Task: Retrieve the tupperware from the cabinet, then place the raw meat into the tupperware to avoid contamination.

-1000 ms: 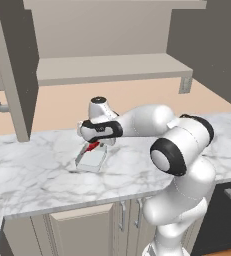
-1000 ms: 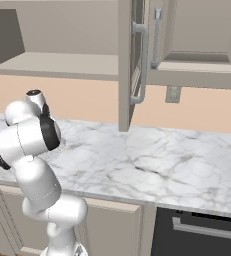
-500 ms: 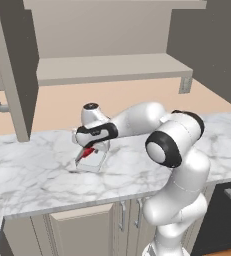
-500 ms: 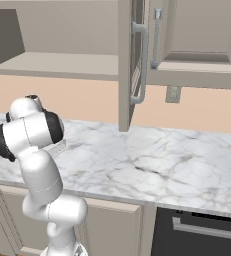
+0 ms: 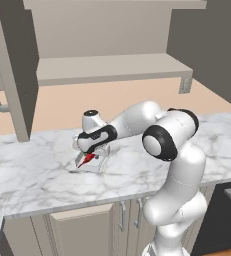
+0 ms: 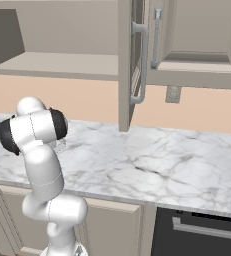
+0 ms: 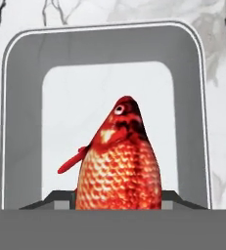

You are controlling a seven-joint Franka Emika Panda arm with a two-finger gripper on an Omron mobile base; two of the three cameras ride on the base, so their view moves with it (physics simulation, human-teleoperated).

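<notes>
Here the raw meat [image 7: 119, 161] was held roughly level over the tupperware [image 7: 24, 117], its length across the fingers. It was clamped in the gripper [image 5: 88, 159], directly above that container.

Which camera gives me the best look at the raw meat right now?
The hand view. The raw meat looms large, head, eye and scales clear, over the tupperware. In the left base view it is a tiny red sliver under the gripper. In the right base view the arm blocks that spot.
</notes>
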